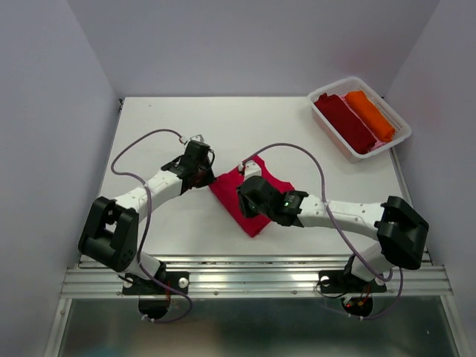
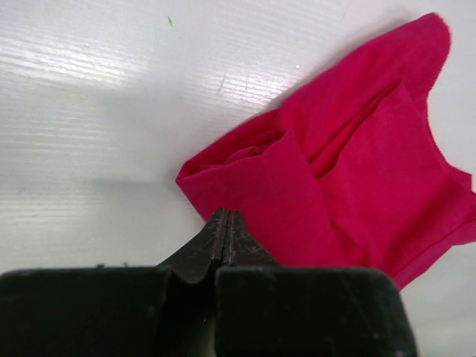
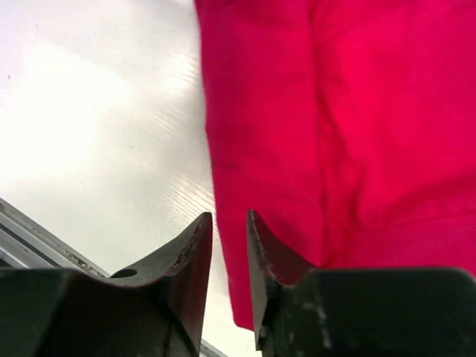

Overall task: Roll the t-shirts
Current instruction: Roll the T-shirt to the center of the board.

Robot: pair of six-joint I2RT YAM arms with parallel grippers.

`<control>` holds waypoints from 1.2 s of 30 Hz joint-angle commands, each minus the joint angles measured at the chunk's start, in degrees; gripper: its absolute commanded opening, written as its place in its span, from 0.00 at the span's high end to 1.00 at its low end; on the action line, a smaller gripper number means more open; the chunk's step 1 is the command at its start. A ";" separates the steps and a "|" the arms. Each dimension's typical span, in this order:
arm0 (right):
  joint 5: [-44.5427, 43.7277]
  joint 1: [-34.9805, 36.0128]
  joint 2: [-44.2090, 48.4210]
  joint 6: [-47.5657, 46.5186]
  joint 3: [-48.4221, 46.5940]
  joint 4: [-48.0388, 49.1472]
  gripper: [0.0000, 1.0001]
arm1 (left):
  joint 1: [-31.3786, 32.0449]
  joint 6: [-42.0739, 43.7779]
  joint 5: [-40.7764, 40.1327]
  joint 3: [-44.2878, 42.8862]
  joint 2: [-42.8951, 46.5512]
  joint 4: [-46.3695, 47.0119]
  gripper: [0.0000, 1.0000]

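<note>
White tabletop [image 1: 171,126] carries the crimson cloth t-shirt [image 1: 227,192] at centre, folded but not yet rolled, while a maroon roll [image 1: 346,123] and an orange roll [image 1: 370,115] lie finished in the white slatted plastic basket [image 1: 387,146] at two o'clock, the left gripper [image 2: 224,216] pressed closed at the shirt's nine o'clock edge and the right gripper [image 3: 227,223] narrowly parted, empty.

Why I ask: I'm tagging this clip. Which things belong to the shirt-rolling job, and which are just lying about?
Job: bright crimson-red cloth t-shirt; dark maroon rolled t-shirt; orange rolled t-shirt.
Lying about: white rectangular plastic basket; white table.
</note>
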State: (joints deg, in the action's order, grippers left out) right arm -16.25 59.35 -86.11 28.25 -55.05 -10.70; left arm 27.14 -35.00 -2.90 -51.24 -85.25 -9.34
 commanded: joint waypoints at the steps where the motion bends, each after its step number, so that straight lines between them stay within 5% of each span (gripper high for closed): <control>1: -9.14 4.70 -3.79 -4.86 -5.24 -3.89 0.68 | -2.51 1.25 -2.56 -5.00 5.70 -5.24 1.00; 10: -16.26 9.28 -12.50 -10.32 -12.27 -4.33 0.47 | -12.63 1.61 -2.55 -5.97 12.12 -10.25 1.00; 21: -24.09 12.72 -20.85 -14.71 -18.16 -5.82 0.39 | -18.52 0.90 -3.52 -4.48 16.35 -11.75 1.00; 28: -29.01 13.25 -27.00 -14.01 -18.61 -6.62 0.43 | -18.79 1.08 -2.56 -3.34 16.70 -11.22 1.00; 36: -34.81 13.25 -30.70 -11.20 -16.50 -4.33 0.61 | -18.87 1.17 -1.76 -2.55 16.96 -10.52 1.00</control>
State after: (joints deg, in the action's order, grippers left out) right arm -46.24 72.23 -115.02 14.85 -72.38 -15.77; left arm 8.54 -34.54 -4.95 -54.65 -70.28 -20.71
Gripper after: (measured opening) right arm 0.423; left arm 0.025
